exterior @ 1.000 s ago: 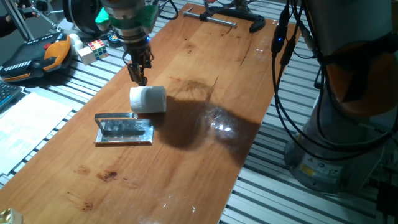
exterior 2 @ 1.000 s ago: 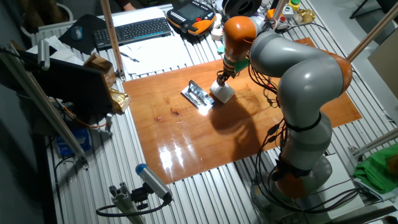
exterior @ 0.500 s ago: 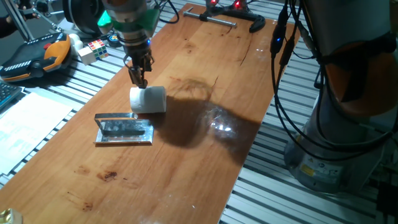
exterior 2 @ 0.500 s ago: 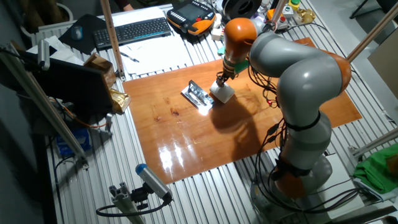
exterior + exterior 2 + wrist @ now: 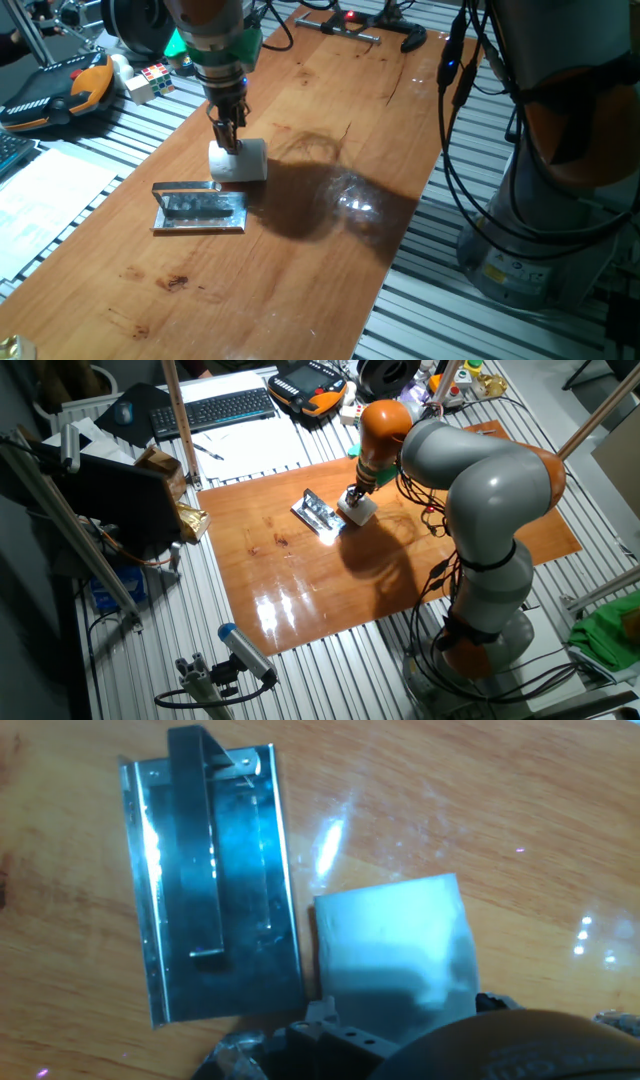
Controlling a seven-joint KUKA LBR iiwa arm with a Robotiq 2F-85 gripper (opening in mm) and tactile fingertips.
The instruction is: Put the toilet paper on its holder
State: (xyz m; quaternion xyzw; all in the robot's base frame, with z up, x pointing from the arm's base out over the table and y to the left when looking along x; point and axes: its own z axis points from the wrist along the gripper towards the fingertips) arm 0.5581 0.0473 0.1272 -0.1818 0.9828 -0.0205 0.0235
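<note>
The toilet paper (image 5: 243, 160) is a small white roll lying on its side on the wooden table. It also shows in the other fixed view (image 5: 359, 509) and in the hand view (image 5: 395, 945). The holder (image 5: 198, 208) is a shiny silver plate with a raised bar, lying flat just beside the roll; it also shows in the other fixed view (image 5: 318, 515) and in the hand view (image 5: 210, 880). My gripper (image 5: 228, 142) points straight down at the roll's middle, tips at its top edge. The fingers are open. The hand view shows only their dark base.
The wooden table (image 5: 330, 230) has slatted metal around it. A Rubik's cube (image 5: 150, 80) and an orange-black pendant (image 5: 70, 90) lie off its far left. A black clamp with a metal rod (image 5: 370, 30) lies at the back. The robot's base (image 5: 570, 150) stands at the right.
My gripper has come down and slightly right, from above and behind the roll to its top edge. The roll and the holder have not moved.
</note>
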